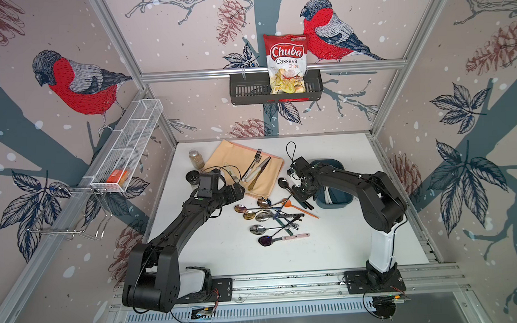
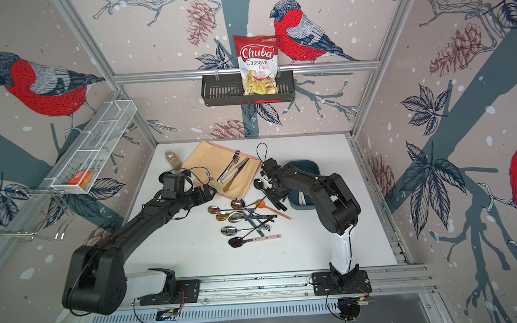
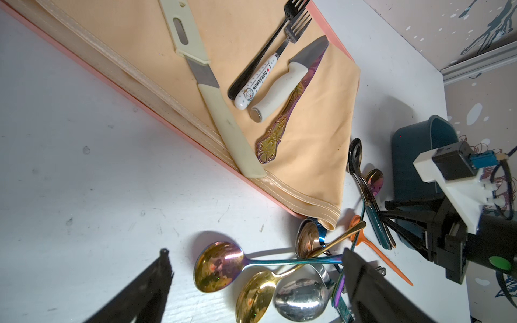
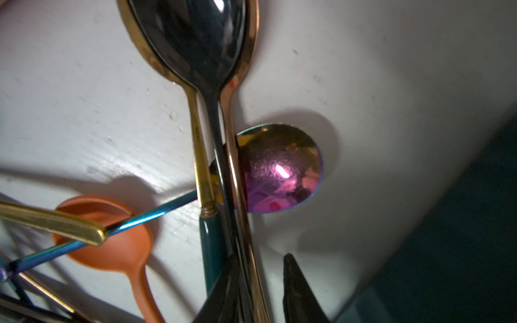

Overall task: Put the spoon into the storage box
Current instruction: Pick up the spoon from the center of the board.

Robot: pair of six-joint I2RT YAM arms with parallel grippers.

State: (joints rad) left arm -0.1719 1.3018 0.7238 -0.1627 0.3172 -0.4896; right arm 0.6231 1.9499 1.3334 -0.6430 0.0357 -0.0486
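A black-bowled spoon (image 1: 283, 182) (image 2: 258, 183) (image 3: 355, 151) (image 4: 193, 42), nested with a gold one and a rose-gold one, lies left of the dark teal storage box (image 1: 340, 202) (image 2: 304, 166) (image 3: 414, 156) (image 4: 461, 223). Their handles run between the fingers of my right gripper (image 1: 298, 195) (image 2: 273, 196) (image 4: 260, 256). They rest against one finger, with a strip of table showing before the other. An iridescent spoon bowl (image 4: 279, 167) lies under them. My left gripper (image 1: 240, 189) (image 3: 256, 251) hangs wide open above the spoon pile, holding nothing.
Several loose spoons (image 1: 265, 216) and an orange plastic spoon (image 1: 298, 208) are heaped mid-table. A peach cloth (image 1: 236, 160) carries forks and knives. A jar (image 1: 196, 159) and a black cap (image 1: 193, 177) stand far left. A black basket (image 1: 248, 90) and a white wire tray (image 1: 130, 143) hang on the walls.
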